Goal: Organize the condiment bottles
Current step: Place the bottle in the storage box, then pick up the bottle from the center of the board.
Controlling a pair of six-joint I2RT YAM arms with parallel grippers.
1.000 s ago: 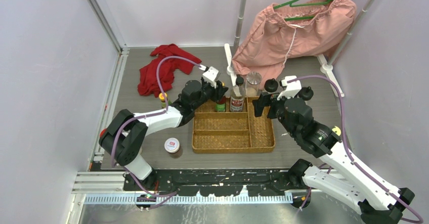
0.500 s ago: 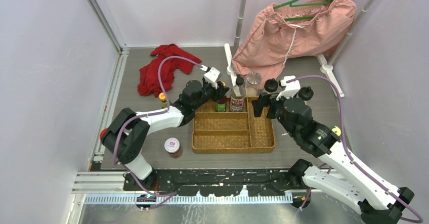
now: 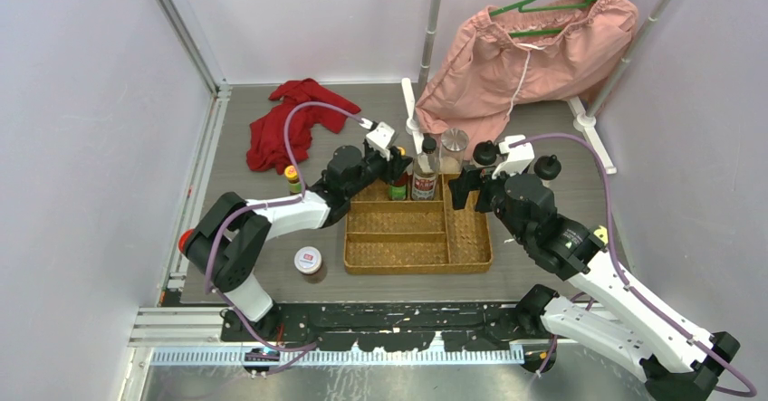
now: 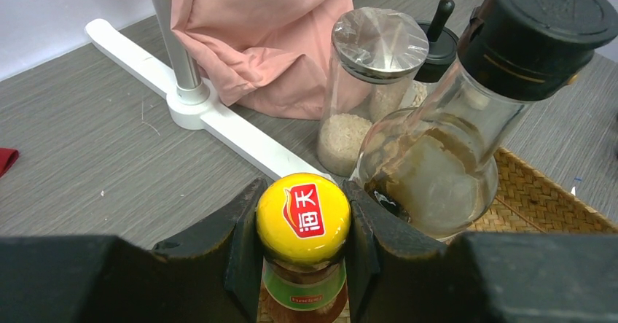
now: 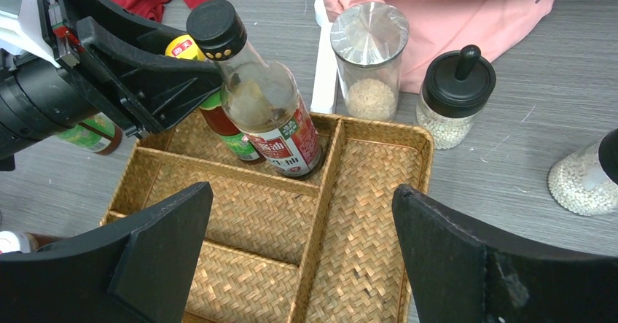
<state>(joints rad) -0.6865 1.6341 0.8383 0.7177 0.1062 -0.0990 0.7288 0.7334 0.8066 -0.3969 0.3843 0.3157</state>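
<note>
My left gripper (image 4: 303, 215) is shut on the yellow cap of a green-labelled sauce bottle (image 4: 303, 294), which stands upright in the back left compartment of the wicker tray (image 3: 490, 238). Right beside it in the same compartment stands a taller black-capped clear bottle (image 4: 437, 170) (image 3: 426, 176). Behind the tray stand a silver-lidded jar (image 3: 453, 147) and a black-lidded shaker (image 3: 485, 155). Another black-lidded shaker (image 3: 546, 167) is further right. A second yellow-capped bottle (image 3: 292, 179) and a white-lidded jar (image 3: 309, 261) stand left of the tray. My right gripper (image 5: 302, 213) hangs open above the tray, holding nothing.
A red cloth (image 3: 290, 120) lies at the back left. Pink shorts (image 3: 525, 57) hang on a green hanger from a white stand (image 3: 412, 116) whose foot runs just behind the tray. Frame posts line the table's sides.
My left gripper has shifted slightly right with the yellow-capped bottle. The right arm has edged a little toward the back.
</note>
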